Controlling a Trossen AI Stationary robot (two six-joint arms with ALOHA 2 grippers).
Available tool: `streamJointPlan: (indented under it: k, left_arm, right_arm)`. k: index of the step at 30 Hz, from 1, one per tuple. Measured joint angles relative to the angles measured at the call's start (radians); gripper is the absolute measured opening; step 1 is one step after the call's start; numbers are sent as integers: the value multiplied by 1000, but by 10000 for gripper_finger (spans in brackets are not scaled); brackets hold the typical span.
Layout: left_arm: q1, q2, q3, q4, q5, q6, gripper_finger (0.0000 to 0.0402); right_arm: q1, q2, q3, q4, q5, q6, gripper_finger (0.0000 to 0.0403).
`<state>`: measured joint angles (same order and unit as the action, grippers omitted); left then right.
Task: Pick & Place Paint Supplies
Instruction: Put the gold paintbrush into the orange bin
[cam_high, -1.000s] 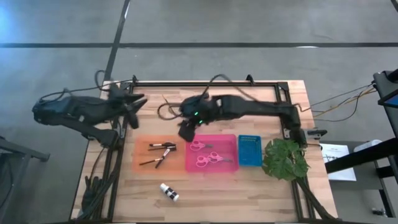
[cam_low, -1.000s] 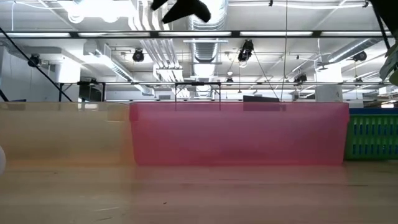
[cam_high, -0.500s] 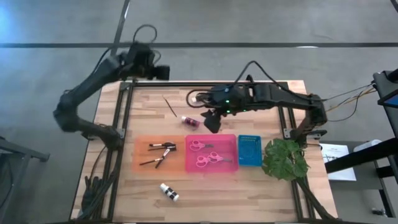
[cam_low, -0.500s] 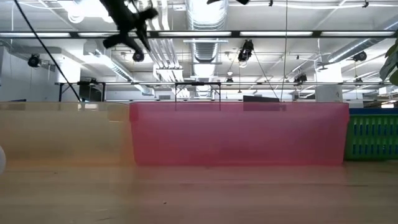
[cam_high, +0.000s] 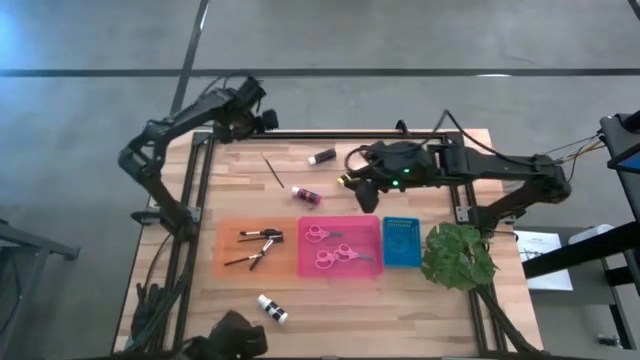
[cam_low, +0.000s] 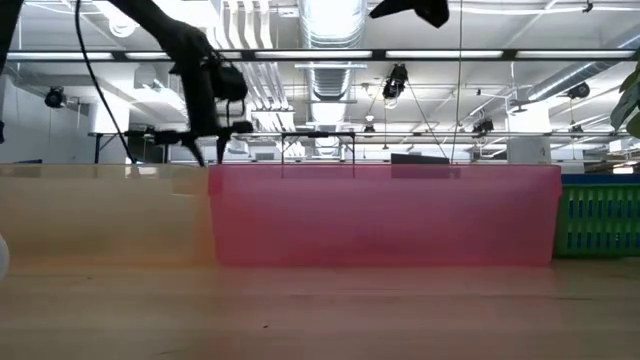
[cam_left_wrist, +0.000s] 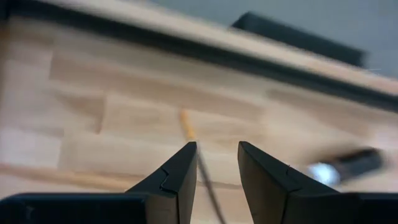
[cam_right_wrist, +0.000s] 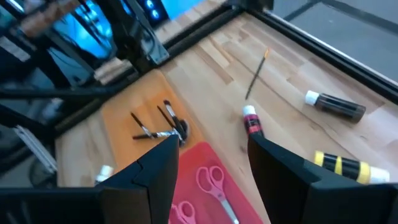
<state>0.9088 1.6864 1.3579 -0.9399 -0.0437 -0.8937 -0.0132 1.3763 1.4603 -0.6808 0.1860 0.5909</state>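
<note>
A thin dark brush (cam_high: 272, 170) lies on the wood near the far left. A pink bottle (cam_high: 306, 195) and a black bottle (cam_high: 322, 156) lie close by, and a white bottle (cam_high: 271, 309) lies near the front edge. In the right wrist view a yellow bottle (cam_right_wrist: 345, 167) lies beside the black bottle (cam_right_wrist: 333, 104). Brushes lie in the orange tray (cam_high: 228, 262) and pink-handled scissors (cam_high: 336, 257) in the pink tray. My left gripper (cam_high: 262, 118) hovers open over the far left corner, the brush (cam_left_wrist: 186, 124) ahead of its fingers (cam_left_wrist: 216, 146). My right gripper (cam_high: 358, 185) hangs open right of the pink bottle.
The orange tray, pink tray (cam_high: 372, 225) and blue tray (cam_high: 402, 262) stand in a row across the middle. A green leafy plant (cam_high: 458, 255) sits at the right edge. A black frame (cam_high: 330, 133) runs along the far edge. In the low view the pink tray wall (cam_low: 385, 215) blocks the table behind it.
My left arm has swung from beyond the table's left side up to the far left corner. My right gripper has drawn back toward the table's right and far side, uncovering the pink and black bottles.
</note>
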Motion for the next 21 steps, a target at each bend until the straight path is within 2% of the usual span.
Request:
streamJointPlan:
  k: [3,8,13,21]
  left_arm:
    - [-5,22,-72,31,-8,-92,125]
    - [-27,20,-196,181,0,-265,125]
    - [-29,20,-286,277,8,-375,125]
    - [-29,19,-318,375,0,-460,125]
  right_arm:
    - [0,-44,-40,26,0,12,187]
    - [0,-77,-69,28,0,12,187]
    - [-1,-89,-71,29,0,-1,187]
    - [-1,-89,-74,26,-2,-17,187]
